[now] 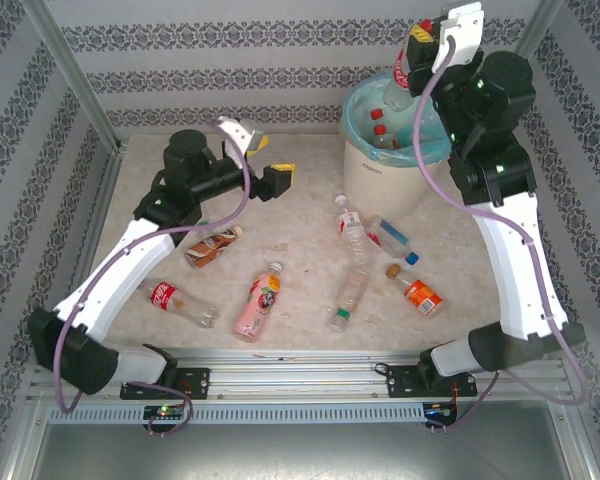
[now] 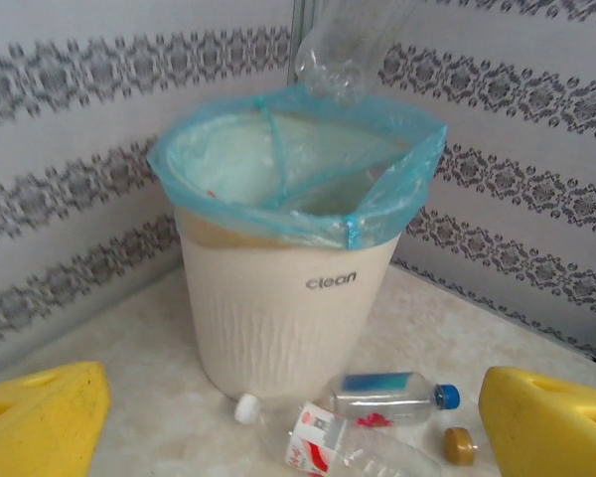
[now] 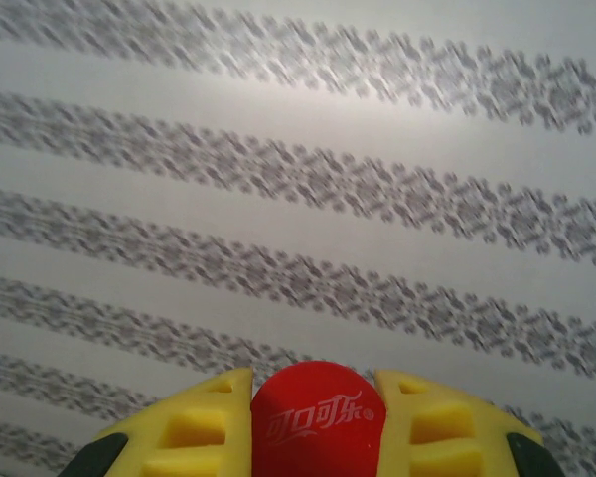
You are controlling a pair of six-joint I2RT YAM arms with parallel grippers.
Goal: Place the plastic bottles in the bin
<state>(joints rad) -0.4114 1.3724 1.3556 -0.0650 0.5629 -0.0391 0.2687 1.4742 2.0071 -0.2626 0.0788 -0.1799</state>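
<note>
Presently, the red-capped bottle (image 2: 330, 45), clamped at its cap in the right tool (image 1: 423, 38) above the bin (image 1: 378, 172), should be centred over the opening before release; the left tool (image 1: 268, 162) is held wide open, empty.

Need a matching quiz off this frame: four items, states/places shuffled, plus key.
Column 1
1. right gripper
2. left gripper
3. pink bottle
4. blue-capped bottle

Column 2
a. lying by the base of the bin
b. shut on a red-capped bottle, up over the bin
c. open, facing the bin
d. lying on the near part of the table

Pairs: 1-b, 2-c, 3-d, 4-a
</note>
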